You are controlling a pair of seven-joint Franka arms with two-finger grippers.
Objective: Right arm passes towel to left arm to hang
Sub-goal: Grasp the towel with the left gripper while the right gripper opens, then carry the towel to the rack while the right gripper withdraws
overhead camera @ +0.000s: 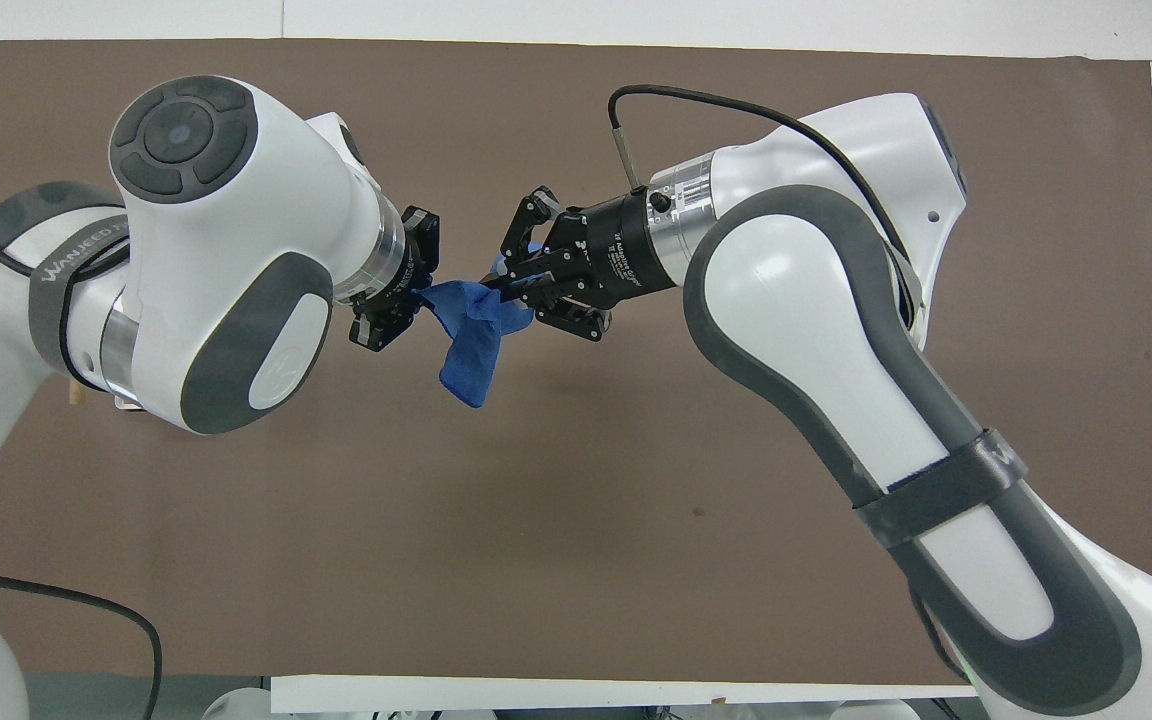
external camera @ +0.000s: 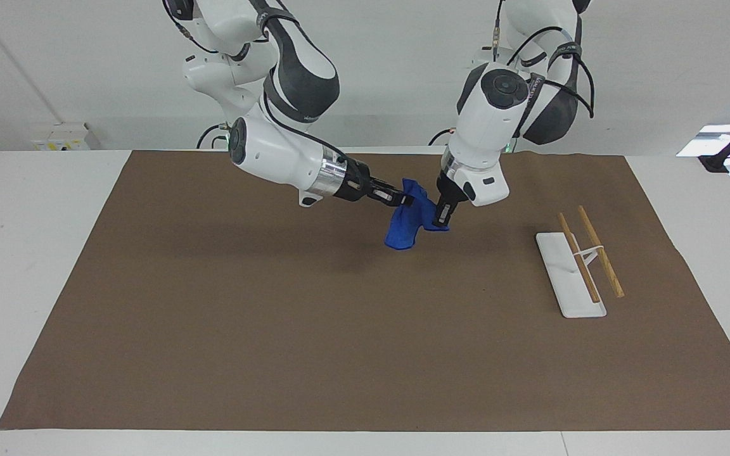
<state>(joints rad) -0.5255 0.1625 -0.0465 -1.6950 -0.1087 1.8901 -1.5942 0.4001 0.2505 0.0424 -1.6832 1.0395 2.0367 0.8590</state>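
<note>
Blue cloth, the towel point(external camera: 408, 223), hangs in the air above the brown mat point(external camera: 276, 329) on the worktop point(external camera: 35, 253), roughly midway between the two arms and nearer the robots' end. The right pincer point(external camera: 405, 200) is clamped on one upper part of it, and the left pincer point(external camera: 441, 220) is closed on the corner that points toward the left arm's end, so the cloth is pinched from both ends with its loose bulk drooping below (in the overhead view the two heads face each other with the towel point(overhead camera: 468, 330) bridging the gap between the left pincer point(overhead camera: 416, 300) and the right pincer point(overhead camera: 504, 287)).

By my reading this is the hand-over itself: the left arm has its grip, the right arm has not let go. The next move calls for the right pincer to part and draw back without dragging the cloth, while the left one keeps its hold firm, since only a small corner seems to be caught.

After that the left arm would need to carry the towel to the rack point(external camera: 577, 266), a white base with two wooden bars standing well apart toward the left arm's end, and drape it over a bar
</note>
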